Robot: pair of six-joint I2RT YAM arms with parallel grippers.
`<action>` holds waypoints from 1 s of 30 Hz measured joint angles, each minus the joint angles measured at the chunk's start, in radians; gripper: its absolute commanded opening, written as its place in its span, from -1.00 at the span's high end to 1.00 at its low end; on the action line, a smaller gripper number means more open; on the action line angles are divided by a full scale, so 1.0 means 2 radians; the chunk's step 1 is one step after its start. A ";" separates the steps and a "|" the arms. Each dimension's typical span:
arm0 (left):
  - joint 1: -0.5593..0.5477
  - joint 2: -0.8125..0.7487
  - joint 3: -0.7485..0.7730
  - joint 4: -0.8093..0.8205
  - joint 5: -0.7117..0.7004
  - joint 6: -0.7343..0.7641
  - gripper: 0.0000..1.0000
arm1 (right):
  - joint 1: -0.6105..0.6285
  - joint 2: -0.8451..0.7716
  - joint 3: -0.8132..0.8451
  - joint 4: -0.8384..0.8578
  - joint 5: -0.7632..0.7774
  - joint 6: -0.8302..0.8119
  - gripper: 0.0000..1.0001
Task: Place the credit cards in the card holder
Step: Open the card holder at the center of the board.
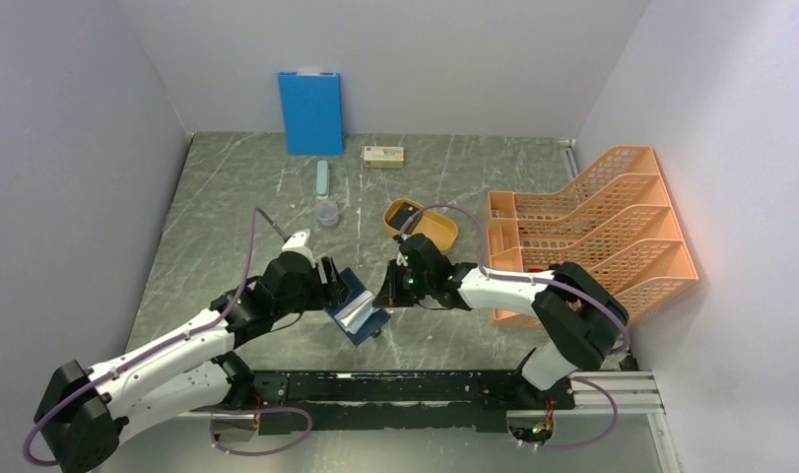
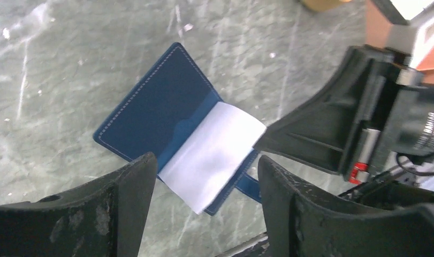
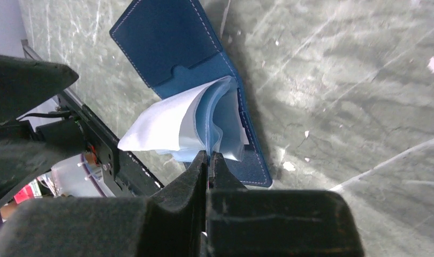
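Left wrist view puts the card holder (image 2: 155, 115) right under me. It lies open on the bench (image 1: 228, 197), close to the near edge and about midway along it, between my two arms.

My left pincer (image 2: 205, 166) hangs above it with the jaws wide apart and nothing between them. My right pincer (image 3: 209, 158) is closed tight, its tips at the free edge of the inner leaves. It looks to be pinching one of them, since the leaves stand fanned up off the bench towards it.

The cover (image 3: 166, 40) is dark navy with a fine matt grain, pale stitching along the border and rounded corners. It lies flat like thin leather or an imitation of it. Inside sit a white leaf (image 2: 214, 144), glossy and bowed, and several pale blue see-through sleeves (image 3: 220, 118). Whether the white leaf is a card or only paper, I cannot tell. A short tab (image 2: 246, 184) sticks out at the edge nearest me.

I judge the whole thing light, thin and floppy, and the stone-patterned bench looks smooth, so a push would probably slide it rather than open it. The sleeves look slick and soft and would buckle under a hard squeeze. I would pin the flat cover down with one pincer and hold a single sleeve by its free edge with the other. A pinch on the spine would close the pockets.
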 measured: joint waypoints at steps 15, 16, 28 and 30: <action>-0.023 0.075 0.013 0.042 0.090 0.068 -0.62 | -0.046 0.000 0.027 -0.032 -0.070 -0.052 1.00; -0.027 0.083 0.013 0.043 0.090 0.069 -0.60 | -0.047 0.000 0.027 -0.034 -0.073 -0.054 1.00; -0.043 0.154 0.015 0.044 0.059 0.071 -0.41 | -0.049 0.000 0.027 -0.045 -0.094 -0.062 1.00; -0.043 0.161 0.016 0.043 0.051 0.071 -0.37 | -0.050 -0.001 0.027 -0.046 -0.095 -0.064 1.00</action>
